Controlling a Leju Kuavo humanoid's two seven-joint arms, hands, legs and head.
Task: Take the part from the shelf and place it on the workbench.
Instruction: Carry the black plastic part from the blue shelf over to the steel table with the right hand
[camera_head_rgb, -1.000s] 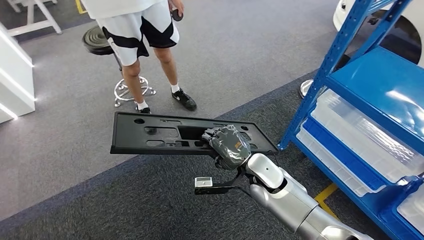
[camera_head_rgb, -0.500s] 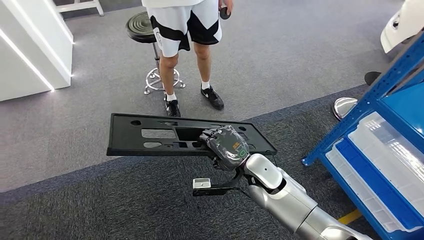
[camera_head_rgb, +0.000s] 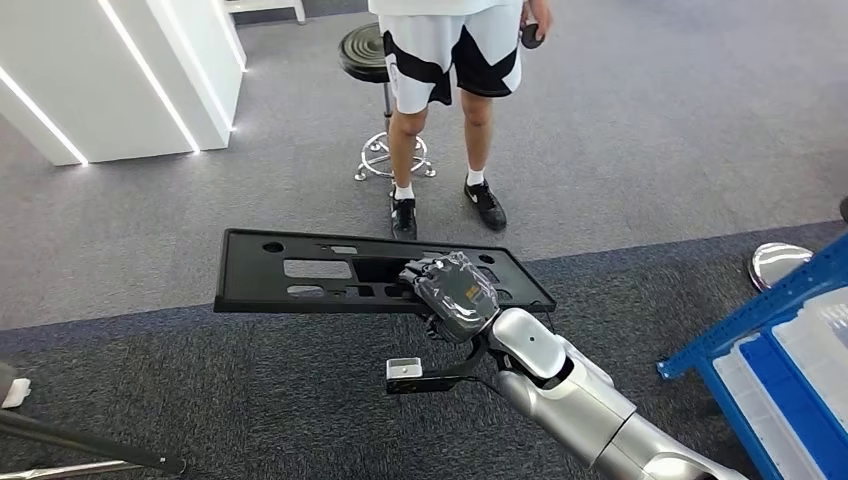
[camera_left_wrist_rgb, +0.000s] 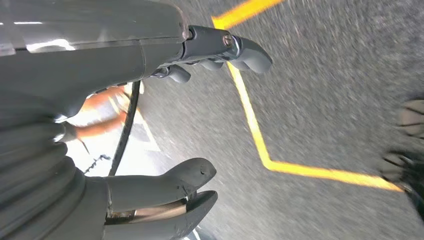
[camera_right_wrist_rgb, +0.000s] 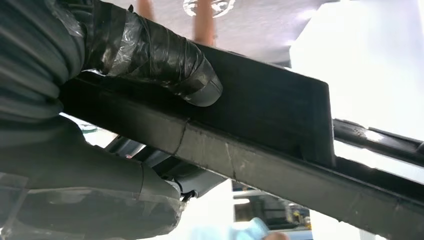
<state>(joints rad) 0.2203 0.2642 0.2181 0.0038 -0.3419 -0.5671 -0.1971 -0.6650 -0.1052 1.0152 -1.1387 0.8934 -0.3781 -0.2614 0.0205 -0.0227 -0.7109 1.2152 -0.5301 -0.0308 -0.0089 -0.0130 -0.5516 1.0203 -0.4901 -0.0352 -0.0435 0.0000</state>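
A long flat black plastic part (camera_head_rgb: 320, 270) with several cut-outs is carried level in the air, above the dark carpet. My right hand (camera_head_rgb: 455, 292) grips it at its near right end, fingers over the top edge. Close up, the taped thumb (camera_right_wrist_rgb: 165, 57) presses on the part's dark edge (camera_right_wrist_rgb: 280, 125) while the rest of the hand clamps from the other side. My left hand (camera_left_wrist_rgb: 165, 125) hangs over grey floor, thumb and fingers apart, holding nothing. The blue shelf (camera_head_rgb: 770, 360) stands at the right edge.
A person in black-and-white shorts (camera_head_rgb: 450, 60) stands ahead beside a black stool (camera_head_rgb: 375, 60). A white cabinet (camera_head_rgb: 120, 70) is at the back left. A dark pole (camera_head_rgb: 80, 440) lies at the lower left. Yellow floor tape (camera_left_wrist_rgb: 260, 135) runs under my left hand.
The whole view has swung left: the shelf has slid toward the right edge, the person and stool moved right, the white cabinet came in. My right hand keeps its grip on the part.
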